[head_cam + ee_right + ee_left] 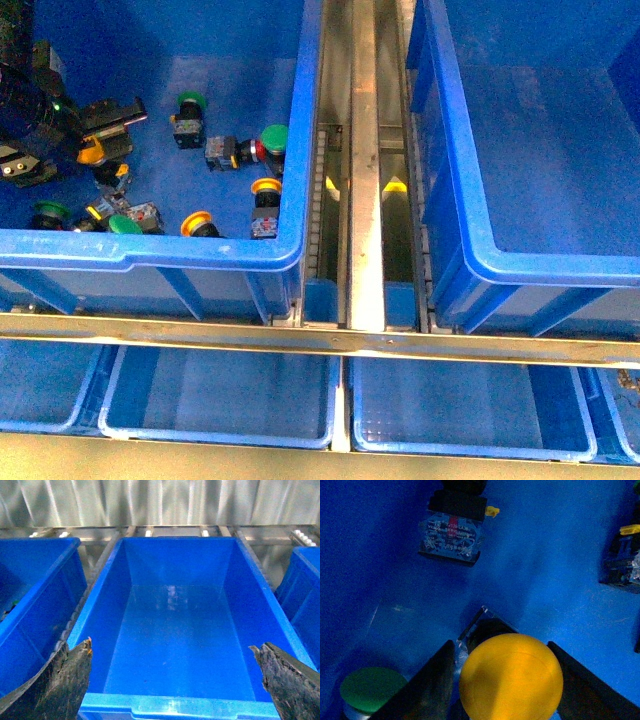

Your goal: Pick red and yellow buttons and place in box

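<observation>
Yellow button (511, 677) sits between the two fingers (432, 687) of my left tool (500, 643), its cap facing up and filling the gap. The fingers flank it closely, but I cannot tell whether they grip it. This is near the left wall of the blue bin (150, 248), with a green-capped button (372, 690) just beside. A second yellow button (265, 187) lies by the bin's right wall. My right tool (172, 646) is spread wide above the box (175, 705), which stands beyond a metal rail (364, 150) from the bin.
</observation>
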Robot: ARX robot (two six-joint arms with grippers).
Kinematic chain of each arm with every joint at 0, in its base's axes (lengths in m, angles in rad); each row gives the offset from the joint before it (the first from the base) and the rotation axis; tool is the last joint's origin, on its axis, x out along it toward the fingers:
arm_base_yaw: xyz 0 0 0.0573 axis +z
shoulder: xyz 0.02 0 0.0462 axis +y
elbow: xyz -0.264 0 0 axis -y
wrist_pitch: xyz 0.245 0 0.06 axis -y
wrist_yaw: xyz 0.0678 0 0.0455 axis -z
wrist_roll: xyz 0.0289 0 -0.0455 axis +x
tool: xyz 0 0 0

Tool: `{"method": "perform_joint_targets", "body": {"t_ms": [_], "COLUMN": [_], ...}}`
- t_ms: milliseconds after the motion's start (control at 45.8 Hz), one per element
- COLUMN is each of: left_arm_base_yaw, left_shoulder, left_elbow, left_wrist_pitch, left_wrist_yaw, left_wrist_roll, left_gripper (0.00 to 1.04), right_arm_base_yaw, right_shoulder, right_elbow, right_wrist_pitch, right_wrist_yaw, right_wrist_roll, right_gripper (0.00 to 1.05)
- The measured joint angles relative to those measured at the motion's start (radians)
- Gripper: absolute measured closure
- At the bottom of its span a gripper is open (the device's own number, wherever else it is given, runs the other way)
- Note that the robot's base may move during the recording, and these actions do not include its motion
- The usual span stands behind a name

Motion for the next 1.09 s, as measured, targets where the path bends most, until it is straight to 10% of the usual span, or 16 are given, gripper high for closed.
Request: {"method": "perform_joint_targets", "body": {"t_ms": [109,1092], "left_arm_base_yaw": [0.0,-0.085], "left_shoulder": [0.0,-0.546], "left_elbow": [0.001,-0.433], "left_wrist_pitch": [-0.003,0.034], "left_wrist_yaw": [0.001,0.244], "left_wrist_roll": [-0.006,-0.367], "left_gripper": [0.71,0.71], "right_arm_base_yaw": [0.0,0.0], "right_shoulder": [0.0,0.0], "right_elbow": [0.0,0.0], "right_wrist_pitch": [0.0,0.0], "right_wrist_yaw": [0.0,0.0], "right_wrist_roll": [0.0,0.0], "right_gripper": [0.06,0.06]}}
